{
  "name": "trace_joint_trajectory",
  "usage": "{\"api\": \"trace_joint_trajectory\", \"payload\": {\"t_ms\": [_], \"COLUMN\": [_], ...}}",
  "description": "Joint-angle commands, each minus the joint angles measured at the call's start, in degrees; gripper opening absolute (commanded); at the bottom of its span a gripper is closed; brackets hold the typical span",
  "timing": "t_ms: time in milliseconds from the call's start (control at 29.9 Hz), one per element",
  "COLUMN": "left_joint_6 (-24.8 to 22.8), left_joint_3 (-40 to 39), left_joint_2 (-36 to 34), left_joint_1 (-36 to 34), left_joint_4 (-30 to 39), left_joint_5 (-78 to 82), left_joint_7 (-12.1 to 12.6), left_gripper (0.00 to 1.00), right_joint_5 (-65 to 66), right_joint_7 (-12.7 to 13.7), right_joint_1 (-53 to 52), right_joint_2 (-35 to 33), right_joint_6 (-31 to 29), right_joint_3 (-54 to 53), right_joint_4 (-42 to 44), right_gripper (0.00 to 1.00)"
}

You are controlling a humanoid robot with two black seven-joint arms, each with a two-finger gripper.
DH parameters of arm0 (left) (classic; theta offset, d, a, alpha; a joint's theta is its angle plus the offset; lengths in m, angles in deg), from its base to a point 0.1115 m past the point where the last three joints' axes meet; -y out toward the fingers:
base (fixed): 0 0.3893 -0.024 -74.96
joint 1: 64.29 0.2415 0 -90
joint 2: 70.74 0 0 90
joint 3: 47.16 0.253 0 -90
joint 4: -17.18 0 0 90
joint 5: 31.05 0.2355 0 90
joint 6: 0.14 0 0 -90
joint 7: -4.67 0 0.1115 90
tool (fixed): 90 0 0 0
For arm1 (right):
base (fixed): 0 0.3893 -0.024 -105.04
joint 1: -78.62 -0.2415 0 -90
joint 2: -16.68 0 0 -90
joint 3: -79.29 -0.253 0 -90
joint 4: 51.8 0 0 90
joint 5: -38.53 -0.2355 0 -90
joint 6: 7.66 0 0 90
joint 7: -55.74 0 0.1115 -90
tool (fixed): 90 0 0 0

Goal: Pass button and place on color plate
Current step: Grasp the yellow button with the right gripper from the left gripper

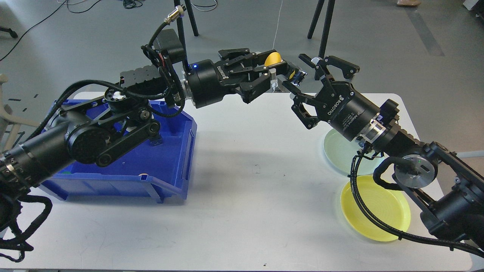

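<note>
My left gripper [278,71] is shut on a push button with a yellow domed cap [272,59], held in the air above the table's far edge. My right gripper [298,73] is open, its fingers spread around the button's far end, one fingertip [307,60] above and one below it; I cannot tell whether they touch it. A yellow plate [374,207] lies at the right front of the table. A pale green plate [338,149] lies just behind it, partly hidden by my right arm.
A blue bin [151,173] stands at the left of the white table [249,189], under my left arm, with small parts inside. Tripod legs [321,26] stand on the floor beyond the table.
</note>
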Motion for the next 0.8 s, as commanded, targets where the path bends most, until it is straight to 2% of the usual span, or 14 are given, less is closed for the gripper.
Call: {"api": "trace_joint_trajectory", "payload": {"t_ms": [0, 435, 468, 569, 769], "left_joint_6": [-0.09, -0.09, -0.09, -0.09, 0.0], "left_joint_3": [0.03, 0.03, 0.03, -0.06, -0.84], "left_joint_2": [0.17, -0.18, -0.18, 0.0, 0.26], "left_joint_1": [0.18, 0.09, 0.18, 0.09, 0.18], "left_joint_4": [0.0, 0.18, 0.18, 0.18, 0.18], "left_joint_5": [0.09, 0.09, 0.0, -0.18, -0.62], "left_joint_7": [0.0, 0.0, 0.0, 0.0, 0.0], "left_gripper": [0.19, 0.22, 0.25, 0.49, 0.73], "right_joint_5": [0.98, 0.98, 0.98, 0.98, 0.89], "right_joint_7": [0.16, 0.34, 0.34, 0.34, 0.25], "right_joint_1": [0.07, 0.16, 0.07, 0.16, 0.51], "right_joint_2": [0.14, 0.23, 0.23, 0.14, -0.21], "right_joint_6": [-0.01, 0.08, 0.08, -0.01, -0.01], "right_joint_3": [0.0, -0.09, -0.18, -0.44, -0.7], "right_joint_4": [0.06, 0.15, 0.06, 0.06, -0.11], "right_gripper": [0.37, 0.14, 0.14, 0.14, 0.14]}}
